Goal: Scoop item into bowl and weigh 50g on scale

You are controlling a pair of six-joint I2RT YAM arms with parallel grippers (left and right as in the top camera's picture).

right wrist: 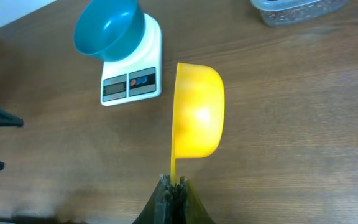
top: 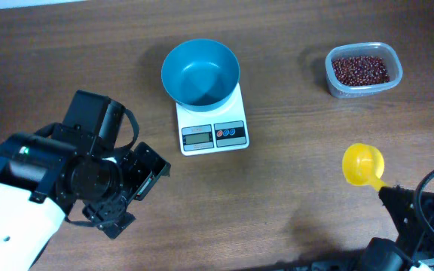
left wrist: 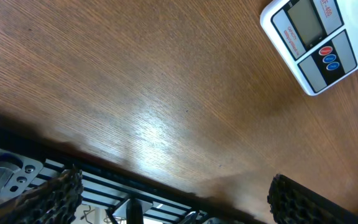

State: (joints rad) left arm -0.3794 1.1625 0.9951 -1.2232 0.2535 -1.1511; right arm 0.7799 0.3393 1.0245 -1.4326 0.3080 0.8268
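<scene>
My right gripper (right wrist: 173, 186) has its two dark fingers pressed together on the thin handle of a yellow plastic scoop (right wrist: 197, 112), with no gap showing beyond the handle itself. The right wrist camera sees the scoop edge-on, with a straight rim on one side and a smooth, glossy dome bulging to the other. The overhead camera shows what that view hides: the cup (top: 362, 164) is round and plain yellow inside. It hangs over bare wood at the table's (top: 292, 196) near right, with the right gripper (top: 395, 197) just in front of it, to the right. From there the beans (top: 360, 70) lie further back on the right, a loose heap of tiny dark red-brown ovals in a clear rounded-rectangular tub (top: 337, 89). The wrist view cuts that tub (right wrist: 291, 12) off at its top edge. Well to the left of the tub, the teal-blue bowl (top: 200, 71) sits on the white rectangular scale (top: 213, 134), covering the back of it, and its smooth inside shows only blue. The grey display and the red and blue round buttons stay uncovered at the front. The left wrist camera brings the scale (left wrist: 316, 43) close, tilted in its top right corner above a broad stretch of grained, slightly shiny wood. In that view my left gripper (left wrist: 179, 196) is spread wide on nothing, its ridged black pads (left wrist: 55, 193) at opposite bottom corners. Overhead, the left gripper (top: 134, 197) hovers at the near left, close beside the scale.
</scene>
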